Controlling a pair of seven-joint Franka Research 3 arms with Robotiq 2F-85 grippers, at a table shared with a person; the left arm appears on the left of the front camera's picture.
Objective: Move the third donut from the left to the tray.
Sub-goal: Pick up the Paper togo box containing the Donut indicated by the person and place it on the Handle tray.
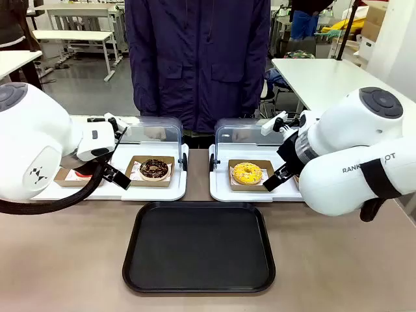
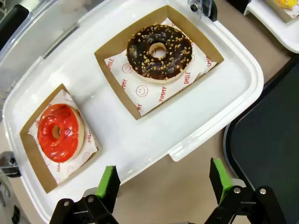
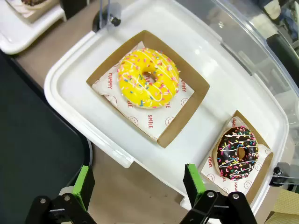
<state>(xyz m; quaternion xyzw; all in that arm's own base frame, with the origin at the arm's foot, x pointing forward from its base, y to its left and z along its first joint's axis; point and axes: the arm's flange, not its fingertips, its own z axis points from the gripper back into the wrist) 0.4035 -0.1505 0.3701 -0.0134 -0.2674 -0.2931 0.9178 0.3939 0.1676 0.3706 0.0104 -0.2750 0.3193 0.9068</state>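
The third donut from the left point(image 1: 247, 173) has yellow icing with sprinkles. It lies in a brown cardboard holder on the right white display tray point(image 1: 221, 190). In the right wrist view the yellow donut point(image 3: 148, 77) lies ahead of my right gripper point(image 3: 138, 182), which hovers open over that tray's near rim and touches nothing. The black tray point(image 1: 198, 247) lies at the table's near middle, with its edge point(image 3: 32, 135) to the left of the right fingers. My left gripper point(image 2: 163, 179) hangs open over the near edge of the left display tray point(image 2: 140, 140), holding nothing.
The left display tray holds a red-iced donut point(image 2: 60, 132) and a chocolate donut with nuts point(image 2: 159, 51). A chocolate donut with sprinkles point(image 3: 238, 152) sits beside the yellow one. Both clear lids point(image 1: 153, 130) stand raised at the back. A person in a dark blue jacket point(image 1: 195, 58) stands across the table.
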